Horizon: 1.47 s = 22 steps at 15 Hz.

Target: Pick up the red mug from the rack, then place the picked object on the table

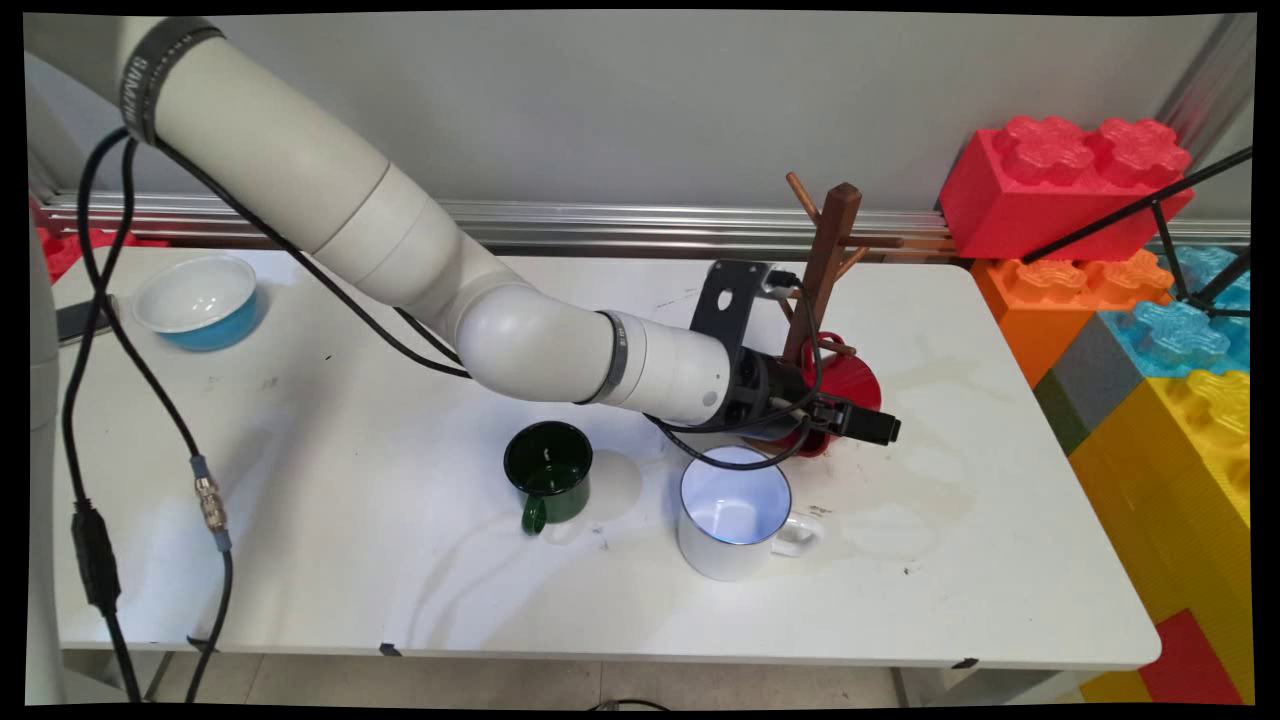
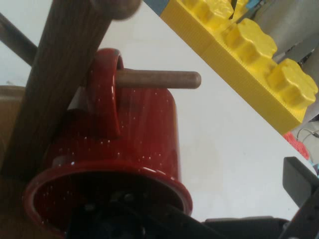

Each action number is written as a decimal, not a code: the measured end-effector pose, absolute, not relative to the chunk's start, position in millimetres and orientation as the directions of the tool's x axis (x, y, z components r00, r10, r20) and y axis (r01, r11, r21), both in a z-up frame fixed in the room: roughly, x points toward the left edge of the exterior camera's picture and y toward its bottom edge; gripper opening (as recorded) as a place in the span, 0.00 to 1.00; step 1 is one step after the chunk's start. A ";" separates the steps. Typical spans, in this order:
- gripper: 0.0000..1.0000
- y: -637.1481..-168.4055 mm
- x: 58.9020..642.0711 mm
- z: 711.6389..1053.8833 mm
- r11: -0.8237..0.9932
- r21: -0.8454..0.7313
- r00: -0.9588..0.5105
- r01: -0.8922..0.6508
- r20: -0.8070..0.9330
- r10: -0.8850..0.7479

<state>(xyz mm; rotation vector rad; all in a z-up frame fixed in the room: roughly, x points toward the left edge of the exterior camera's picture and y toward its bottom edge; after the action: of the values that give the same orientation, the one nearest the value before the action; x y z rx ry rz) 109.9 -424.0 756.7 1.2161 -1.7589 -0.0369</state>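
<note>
**Table inventory, mug tree as reference point**

1. White table [image 1: 300,560]. It bears every item below except the bricks.
2. Stack of giant toy bricks [image 1: 1190,430], in red, orange, blue, grey and yellow. It stands off the table's end, to the picture's right of the mug tree.
3. White robot arm [image 1: 420,260]. It reaches in from the upper left and ends at the mug tree's base.
4. Wooden mug tree [image 1: 828,250]. It stands upright at the table's far side, with pegs angled outward.
5. White mug [image 1: 730,520], upright with its handle to the right. It stands nearer the camera than the mug tree and a little left of it.
6. Blue bowl with a white inside [image 1: 197,300], well apart from the mug tree at the table's far left.
7. Red speckled enamel mug [image 1: 855,380]. It hangs by its handle on a low peg [image 2: 159,79] of the mug tree, mouth towards the hand camera.
8. Dark green enamel mug [image 1: 548,475], upright, left of the white mug and nearer the camera than the mug tree.
9. Black gripper [image 1: 845,420], at the red mug's rim, low beside the mug tree. The pictures do not show whether it is open or clamped on the rim.
</note>
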 end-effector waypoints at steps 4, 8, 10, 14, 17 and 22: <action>1.00 -427.7 106.6 754.5 0.501 0.504 -0.036 -0.704 0.679 -0.733; 0.00 -430.2 105.3 753.2 0.499 0.505 -0.033 -0.704 0.679 -0.734; 0.00 -430.7 105.5 752.5 0.497 0.506 -0.032 -0.705 0.678 -0.735; 0.00 -431.0 107.4 751.0 0.491 0.506 -0.031 -0.709 0.673 -0.739; 0.00 -430.7 110.6 750.3 0.484 0.506 -0.027 -0.714 0.670 -0.742; 0.00 -427.7 115.5 749.6 0.476 0.507 -0.028 -0.719 0.663 -0.748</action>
<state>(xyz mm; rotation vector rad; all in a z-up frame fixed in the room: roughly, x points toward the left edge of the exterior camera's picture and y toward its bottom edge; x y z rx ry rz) 115.5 -427.7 749.6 1.2514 -1.7536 -0.0378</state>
